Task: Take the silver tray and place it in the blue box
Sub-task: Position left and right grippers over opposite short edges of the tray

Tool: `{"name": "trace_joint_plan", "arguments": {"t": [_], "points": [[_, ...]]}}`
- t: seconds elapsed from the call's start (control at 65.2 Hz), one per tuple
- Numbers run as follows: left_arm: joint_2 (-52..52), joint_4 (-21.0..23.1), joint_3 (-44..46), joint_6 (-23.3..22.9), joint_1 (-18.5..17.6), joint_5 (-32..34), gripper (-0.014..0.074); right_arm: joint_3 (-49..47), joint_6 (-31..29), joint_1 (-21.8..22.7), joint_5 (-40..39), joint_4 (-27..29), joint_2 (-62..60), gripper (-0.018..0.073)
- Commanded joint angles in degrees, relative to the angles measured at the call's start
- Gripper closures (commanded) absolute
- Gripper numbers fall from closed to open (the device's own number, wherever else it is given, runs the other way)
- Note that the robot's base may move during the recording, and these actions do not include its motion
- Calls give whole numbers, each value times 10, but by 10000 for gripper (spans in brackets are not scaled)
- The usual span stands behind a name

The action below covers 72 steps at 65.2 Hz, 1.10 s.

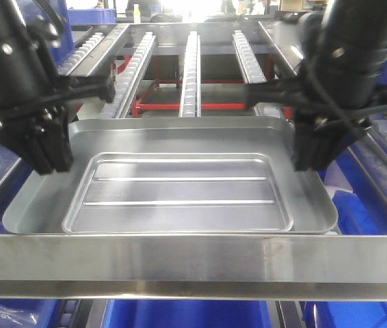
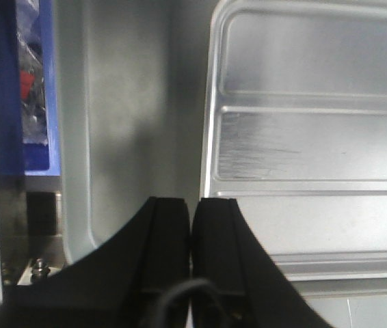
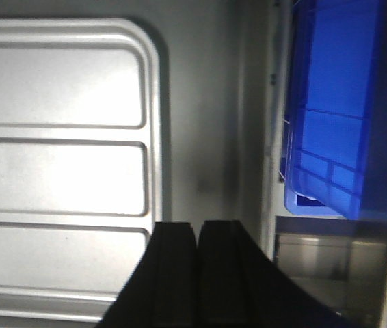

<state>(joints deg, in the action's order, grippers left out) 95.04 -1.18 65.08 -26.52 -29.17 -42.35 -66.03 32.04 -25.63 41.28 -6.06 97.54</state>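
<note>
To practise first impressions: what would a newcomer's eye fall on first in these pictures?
A wide silver tray with a ribbed base fills the middle of the front view. The black left gripper and right gripper sit at its flared rim on opposite sides, jaws closed. A blue box shows beyond the tray's edge in the right wrist view.

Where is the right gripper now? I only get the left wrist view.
Observer: The right gripper sits at the silver tray's right rim, opposite the left gripper.
Operator: Open or closed?
Observer: Closed; its fingers nearly meet, with only a thin slit between them.
Operator: And the blue box?
Observer: The blue box lies just beyond the tray's right edge, its open inside showing in the right wrist view.
</note>
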Motion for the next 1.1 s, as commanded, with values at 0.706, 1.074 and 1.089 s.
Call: {"name": "trace_joint_plan", "arguments": {"t": [0.706,1.074,1.089], "points": [[-7,-15,19,2,-4,28,601,-21,1,-18,-52,-2,17,501],[8,-13,19,2,-4,59,602,-21,1,-18,-65,-2,17,501],[10,-13,19,2,-4,59,602,-21,1,-18,-65,-2,17,501]]}}
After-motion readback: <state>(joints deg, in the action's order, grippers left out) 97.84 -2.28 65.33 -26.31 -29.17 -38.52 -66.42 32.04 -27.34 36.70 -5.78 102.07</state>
